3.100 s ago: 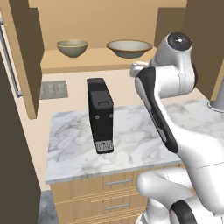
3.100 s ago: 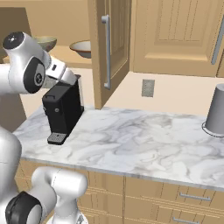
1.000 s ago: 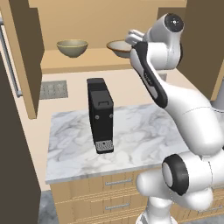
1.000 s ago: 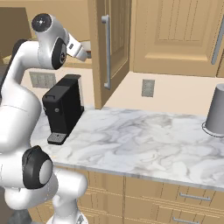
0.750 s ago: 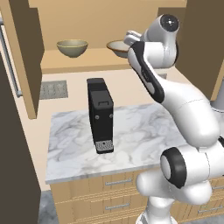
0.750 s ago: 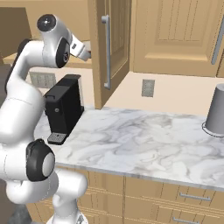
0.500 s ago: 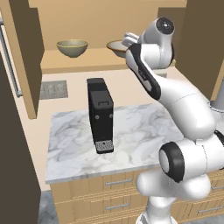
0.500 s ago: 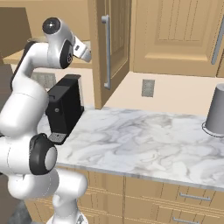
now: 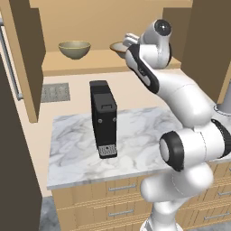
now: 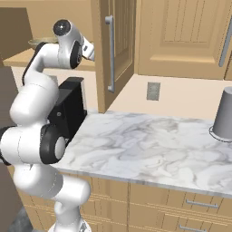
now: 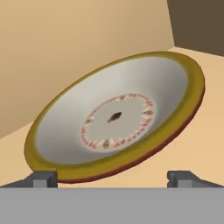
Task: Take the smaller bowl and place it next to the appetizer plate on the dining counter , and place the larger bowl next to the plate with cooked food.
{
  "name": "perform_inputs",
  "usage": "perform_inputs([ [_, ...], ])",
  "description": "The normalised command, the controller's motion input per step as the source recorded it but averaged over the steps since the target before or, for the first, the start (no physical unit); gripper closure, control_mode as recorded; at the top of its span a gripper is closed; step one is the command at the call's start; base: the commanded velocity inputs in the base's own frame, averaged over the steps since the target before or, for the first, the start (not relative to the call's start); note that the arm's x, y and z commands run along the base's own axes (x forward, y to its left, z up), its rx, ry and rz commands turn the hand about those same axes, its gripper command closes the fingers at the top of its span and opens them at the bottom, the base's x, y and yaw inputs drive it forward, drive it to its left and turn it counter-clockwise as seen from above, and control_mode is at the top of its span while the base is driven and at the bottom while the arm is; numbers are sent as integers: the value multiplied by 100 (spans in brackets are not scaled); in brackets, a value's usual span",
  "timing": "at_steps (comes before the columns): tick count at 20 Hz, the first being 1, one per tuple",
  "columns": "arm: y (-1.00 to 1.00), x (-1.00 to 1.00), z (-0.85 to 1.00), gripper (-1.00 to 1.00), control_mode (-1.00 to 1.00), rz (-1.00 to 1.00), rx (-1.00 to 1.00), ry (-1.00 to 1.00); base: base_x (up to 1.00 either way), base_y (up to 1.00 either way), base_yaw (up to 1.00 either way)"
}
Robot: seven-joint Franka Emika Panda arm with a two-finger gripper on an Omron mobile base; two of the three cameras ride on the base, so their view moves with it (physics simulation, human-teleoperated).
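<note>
1. From the left base view we see the narrower olive-tan smaller bowl (image 9: pixel 74 49) on the wooden shelf (image 9: pixel 81 63), well left of the wide cream brown-rimmed larger bowl (image 9: pixel 118 48), which the white arm partly hides. A black coffee machine (image 9: pixel 103 119) stands on the marble-topped counter (image 9: pixel 135 144).
2. From the right base view we see a grey paper towel roll on a holder on that counter.
3. In the hand view we see our two-finger gripper (image 11: pixel 113 177) spread wide, holding nothing, just before the larger bowl's rim.
</note>
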Motion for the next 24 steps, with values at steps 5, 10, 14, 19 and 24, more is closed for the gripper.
perform_inputs([
  [5, 0, 41, -10, -100, -100, 0, 0, 0, 0, 0, 0],
  [10, 0, 35, -15, -100, -100, 0, 0, -1, 0, 0, 0],
  [14, 0, 26, -4, 100, -100, -1, 0, 0, 0, 0, 0],
  [19, 0, 3, 0, 100, -100, 0, 0, 0, 0, 0, 0],
  [24, 0, 0, -1, 100, -100, 0, 0, 0, 0, 0, 0],
])
